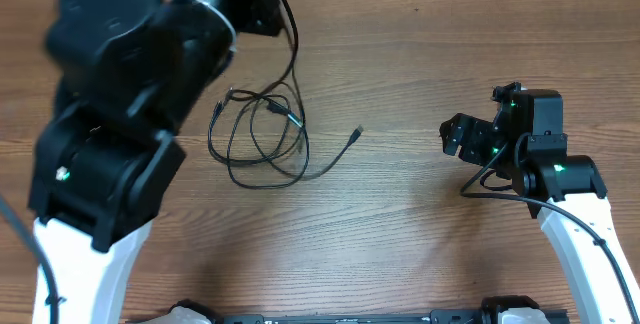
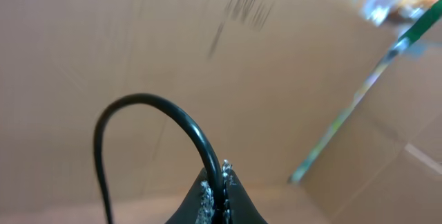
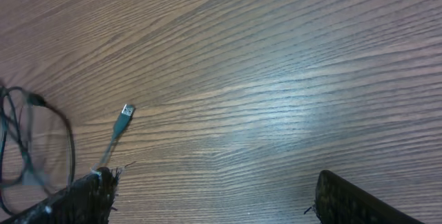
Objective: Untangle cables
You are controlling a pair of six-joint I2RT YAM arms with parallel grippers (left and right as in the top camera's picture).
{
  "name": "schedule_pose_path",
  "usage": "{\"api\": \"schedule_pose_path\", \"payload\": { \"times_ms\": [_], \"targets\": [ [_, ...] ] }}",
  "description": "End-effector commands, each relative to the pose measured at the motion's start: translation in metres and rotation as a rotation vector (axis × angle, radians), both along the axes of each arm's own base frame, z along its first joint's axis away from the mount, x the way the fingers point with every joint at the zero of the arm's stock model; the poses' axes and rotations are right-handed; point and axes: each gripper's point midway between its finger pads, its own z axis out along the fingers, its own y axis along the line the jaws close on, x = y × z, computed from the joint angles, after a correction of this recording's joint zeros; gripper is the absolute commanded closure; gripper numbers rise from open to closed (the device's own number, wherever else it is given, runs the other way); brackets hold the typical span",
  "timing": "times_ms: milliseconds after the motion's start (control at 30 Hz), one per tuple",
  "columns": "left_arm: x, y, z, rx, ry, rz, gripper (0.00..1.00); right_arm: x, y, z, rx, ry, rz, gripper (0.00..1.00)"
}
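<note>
Left gripper (image 2: 215, 182) raised, clamped tight on one black cable (image 2: 159, 106), remaining cables (image 1: 262, 139) looped loosely on wooden table (image 1: 400, 244), plug end (image 3: 126, 111) free, right gripper (image 3: 214, 182) wide open, empty.

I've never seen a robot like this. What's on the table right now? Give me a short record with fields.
surface: wooden table
tangle: black cables looped together, left of centre
loose end: one plug lying free, right of the loops
left arm: left gripper held high, shut on one of the cables
right arm: right gripper open, holding nothing
</note>
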Motion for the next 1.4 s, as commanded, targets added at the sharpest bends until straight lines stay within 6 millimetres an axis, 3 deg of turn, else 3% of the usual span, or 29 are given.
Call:
{"api": "schedule_pose_path", "payload": {
  "times_ms": [0,167,300,467,633,767,1067,1367],
  "targets": [
    [-0.029,0.009,0.054,-0.028,-0.173,-0.012,0.96,0.000,0.000,-0.002,0.004,0.002,0.001,0.10],
    [-0.048,0.019,0.098,-0.096,-0.315,-0.007,0.96,0.000,0.000,-0.002,0.004,0.002,0.001,0.09],
    [-0.047,0.031,0.105,-0.080,-0.350,0.072,0.96,-0.001,0.000,-0.002,0.004,0.004,0.001,0.09],
    [-0.030,0.050,0.087,-0.053,-0.279,0.206,0.96,0.000,0.000,-0.002,0.004,0.004,0.001,0.09],
    [-0.008,0.085,0.072,-0.046,-0.220,0.411,0.96,0.000,0.000,-0.002,0.004,0.001,0.001,0.09],
    [0.011,0.101,0.060,-0.028,-0.185,0.505,0.96,0.000,0.000,-0.002,0.004,0.002,0.001,0.10],
    [0.087,0.128,0.006,-0.050,-0.047,0.610,0.96,0.000,0.000,-0.002,0.004,0.003,0.001,0.10],
    [0.142,0.188,-0.048,-0.080,0.075,0.743,0.96,0.000,0.000,-0.002,0.004,0.003,0.001,0.09]
  ]
}}
